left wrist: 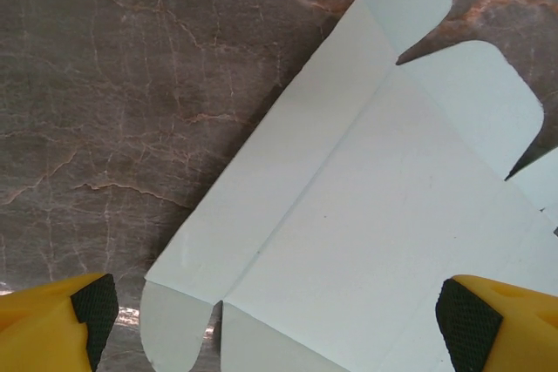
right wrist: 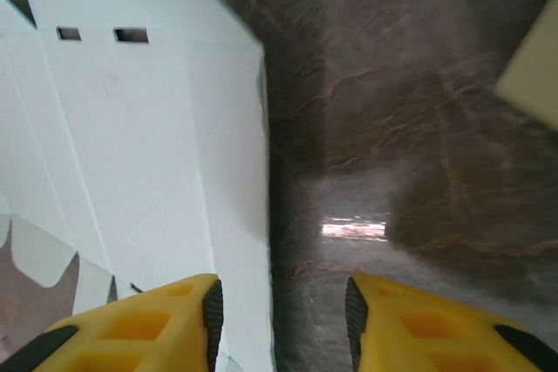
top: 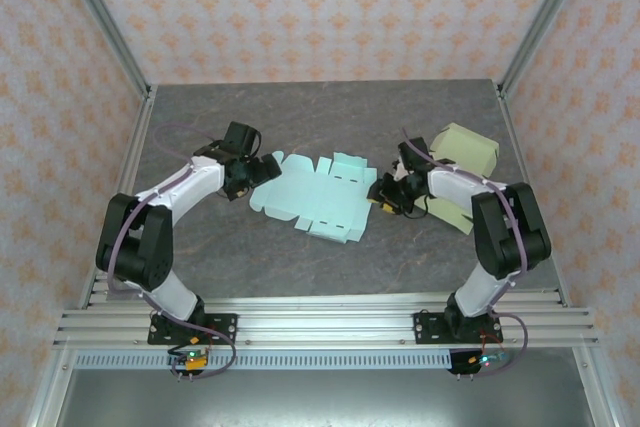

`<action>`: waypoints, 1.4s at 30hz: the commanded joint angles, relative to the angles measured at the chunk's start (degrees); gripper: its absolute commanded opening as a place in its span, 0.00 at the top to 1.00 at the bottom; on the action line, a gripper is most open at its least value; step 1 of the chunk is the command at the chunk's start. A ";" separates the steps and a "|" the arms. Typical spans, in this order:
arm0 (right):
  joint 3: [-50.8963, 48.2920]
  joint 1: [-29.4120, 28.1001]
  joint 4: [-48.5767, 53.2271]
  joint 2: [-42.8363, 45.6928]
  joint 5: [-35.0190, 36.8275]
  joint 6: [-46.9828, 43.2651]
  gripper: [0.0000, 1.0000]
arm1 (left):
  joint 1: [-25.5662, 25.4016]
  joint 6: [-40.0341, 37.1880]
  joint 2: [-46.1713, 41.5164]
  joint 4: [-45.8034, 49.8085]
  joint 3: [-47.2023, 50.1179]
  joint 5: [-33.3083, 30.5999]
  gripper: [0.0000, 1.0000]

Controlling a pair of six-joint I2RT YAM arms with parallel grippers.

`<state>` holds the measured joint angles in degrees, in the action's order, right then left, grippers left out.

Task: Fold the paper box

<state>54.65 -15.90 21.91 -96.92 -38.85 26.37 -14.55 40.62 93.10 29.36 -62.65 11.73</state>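
Yellow fingers [right wrist: 212, 320] of the empty, half-open right end effector [right wrist: 283, 315] straddle the paper box [right wrist: 131, 172] edge beneath them, best pinched squarely while the wide-open left end effector [left wrist: 277, 307] steadies.

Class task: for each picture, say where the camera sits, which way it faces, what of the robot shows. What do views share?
Top external: above and behind, looking down at the table, sheet, left arm and right arm.
Left wrist: on that arm, looking down past the open left gripper at the sheet's flaps.
Right wrist: on that arm, looking along the sheet's edge past the right gripper.
Shared: sheet and table, in all three.
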 commanded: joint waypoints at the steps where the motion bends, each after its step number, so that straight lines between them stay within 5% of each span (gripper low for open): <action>1: 1.74 -0.47 -7.16 -3.44 -5.58 2.64 0.59 | 0.02 0.87 0.64 1.83 -4.10 -0.34 0.03; 8: 6.63 -1.03 -9.36 -10.88 -9.45 -0.83 0.66 | 0.09 0.60 0.12 1.66 -5.18 -0.31 0.03; 13: 9.85 -1.13 -8.87 -10.54 -11.20 -10.53 0.89 | 0.30 -2.37 -1.82 0.70 -5.74 0.18 0.02; 17: 18.98 -1.30 4.20 -9.36 -7.49 -26.97 0.99 | 0.34 -9.01 -6.73 -7.49 -4.00 4.62 0.01; 23: 29.88 -2.81 20.23 -6.31 0.32 -60.59 1.00 | -0.18 -23.92 -12.50 -29.21 3.69 5.74 0.00; 28: 35.22 -3.48 28.94 -5.64 9.71 -86.20 1.00 | -0.16 -27.97 -9.85 -31.46 1.90 10.63 0.00; 31: 36.97 -4.60 27.68 -5.81 15.78 -93.64 1.00 | -0.13 -26.99 -9.23 -34.79 3.90 11.73 0.00; 42: 28.40 -7.22 6.54 -5.05 13.56 -105.98 1.00 | -0.22 -22.79 -7.06 -52.75 20.83 9.54 0.00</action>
<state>86.19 -21.98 36.23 -103.18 -26.22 -74.17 -14.55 16.84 85.14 -14.94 -44.38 21.61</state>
